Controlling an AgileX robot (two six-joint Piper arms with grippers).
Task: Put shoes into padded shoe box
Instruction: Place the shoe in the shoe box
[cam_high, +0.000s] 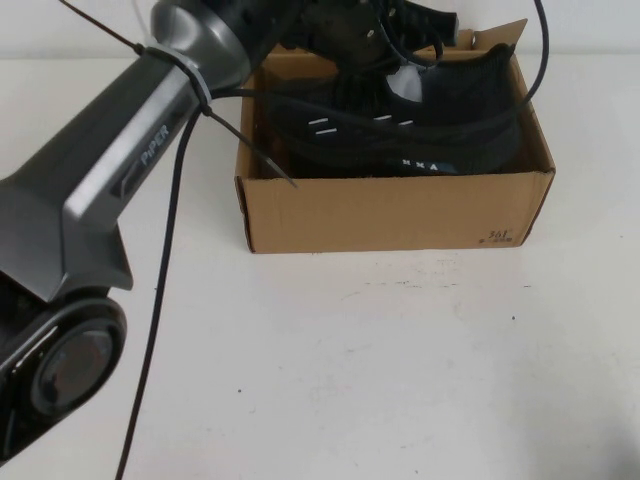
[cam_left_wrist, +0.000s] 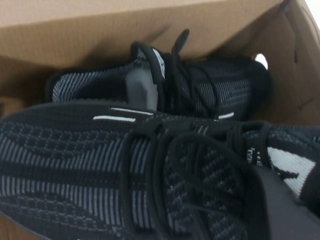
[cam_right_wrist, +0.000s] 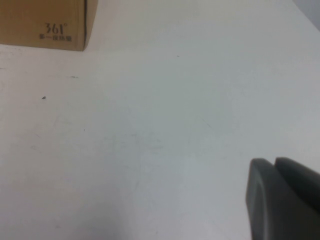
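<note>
Shoes (cam_high: 400, 130) sit inside the padded shoe box (cam_high: 390, 215), which stands in the upper middle of the high view on the white table (cam_high: 400, 370), its small dark logo (cam_high: 502, 236) at the lower right corner of its front wall. Both are black knit sneakers with short white dash marks on their sides, lying side by side along the length of the box. My left arm (cam_high: 120, 170) reaches from the lower left of that view up to the top edge and over the box, and my left gripper (cam_high: 420, 20) is above the rear of the box at the top of the frame (only a dark part of it shows, so I cannot tell how its fingers stand). From my left wrist camera the near shoe (cam_left_wrist: 125, 170) fills the lower half of the frame with its laces up, and the far shoe (cam_left_wrist: 200, 85) lies beyond it against the cardboard wall. My right gripper (cam_right_wrist: 275, 197) rests on bare table well apart from the box, at the lower right of its own wrist view; its two dark fingers (cam_right_wrist: 260, 200) lie pressed together with nothing between them.
</note>
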